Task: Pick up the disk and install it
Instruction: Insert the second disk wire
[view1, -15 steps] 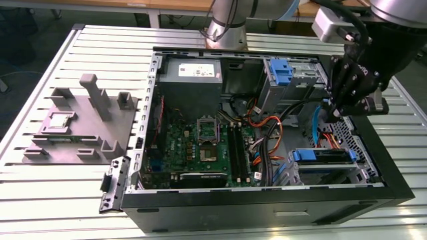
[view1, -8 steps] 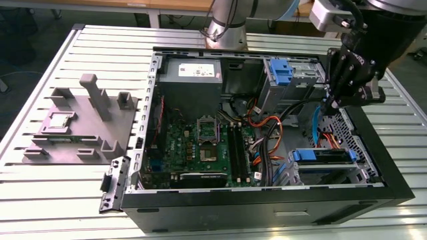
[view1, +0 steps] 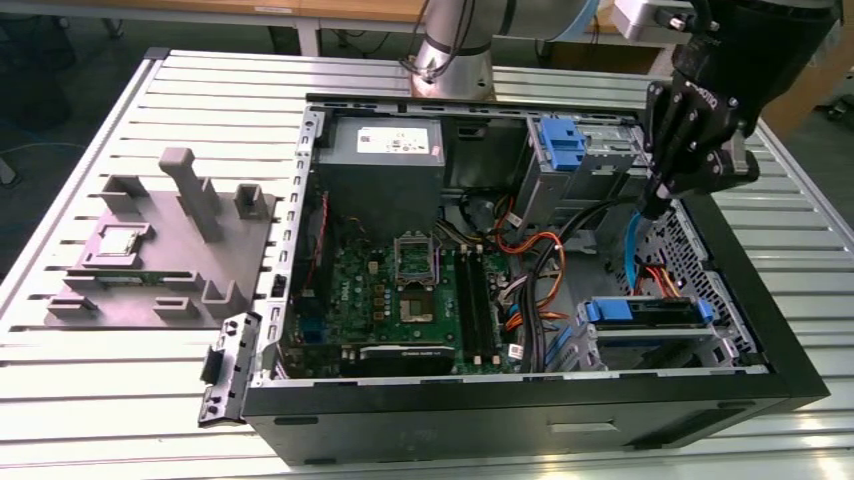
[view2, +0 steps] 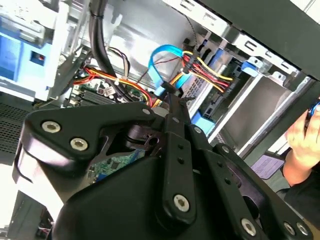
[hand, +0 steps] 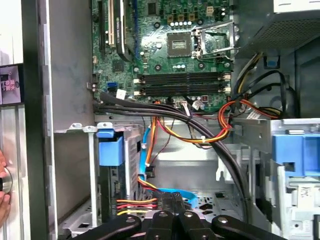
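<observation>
The disk, a drive in a bright blue carrier, sits in the lower drive bay at the front right corner of the open computer case. In the first wrist view its blue carrier end shows beside red and yellow power wires. My black gripper hangs over the case's right side, above and behind the disk, apart from it. Both wrist views show the gripper shut with a light blue data cable between its fingers.
A blue bracket sits on the upper drive bay. The grey fixture block stands on the slatted table at the exterior view's left. Orange, red and black cables cross the case. A person's hand is near the case's outer side.
</observation>
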